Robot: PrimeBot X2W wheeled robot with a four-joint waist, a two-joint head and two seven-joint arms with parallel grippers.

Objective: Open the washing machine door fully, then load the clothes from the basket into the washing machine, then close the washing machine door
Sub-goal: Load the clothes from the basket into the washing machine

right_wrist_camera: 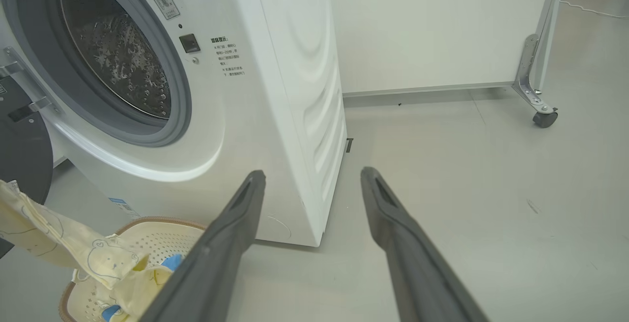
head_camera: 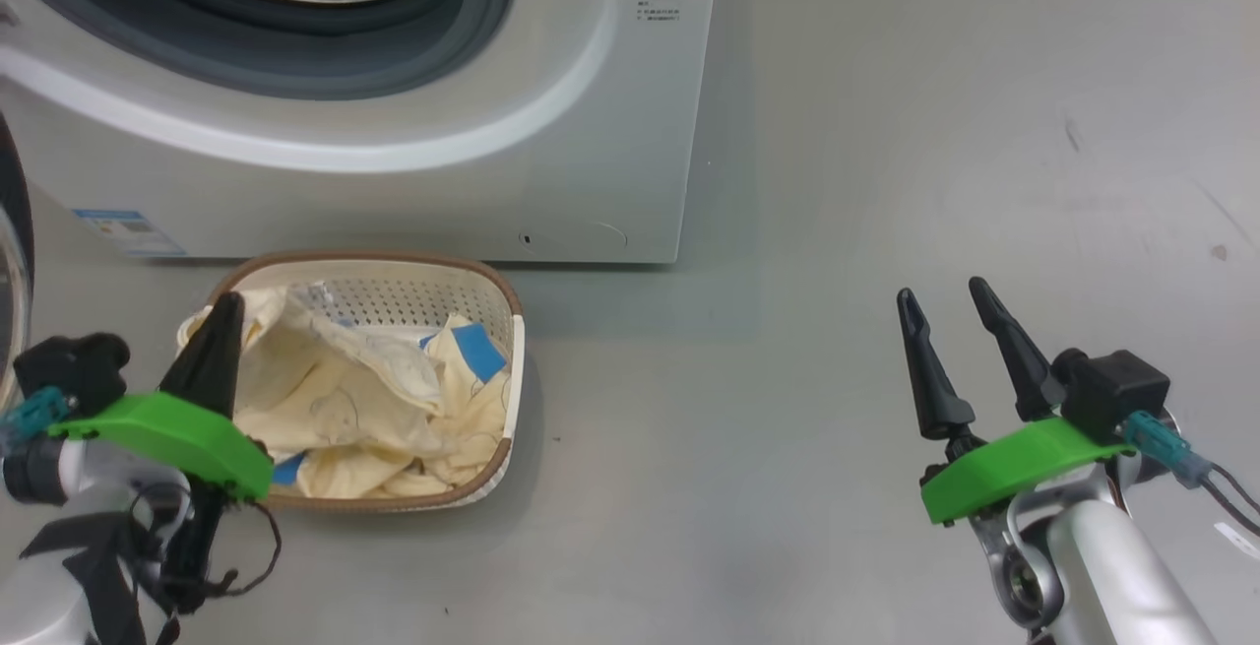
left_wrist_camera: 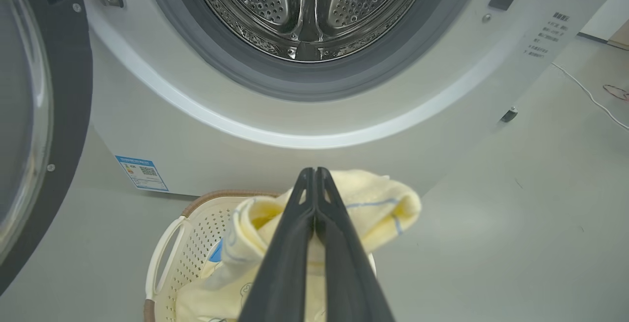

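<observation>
The white washing machine stands with its door swung open to the left, so the steel drum is bare. In front of it sits the cream basket with the pale yellow clothes. My left gripper is shut on a fold of the clothes, which hangs lifted above the basket and below the drum opening. In the right wrist view, the cloth stretches up and to the left out of the basket. My right gripper is open over the floor to the right, holding nothing.
Grey floor spreads to the right of the machine. A white panel on a caster wheel stands behind it. A thin white cable lies on the floor at the far right.
</observation>
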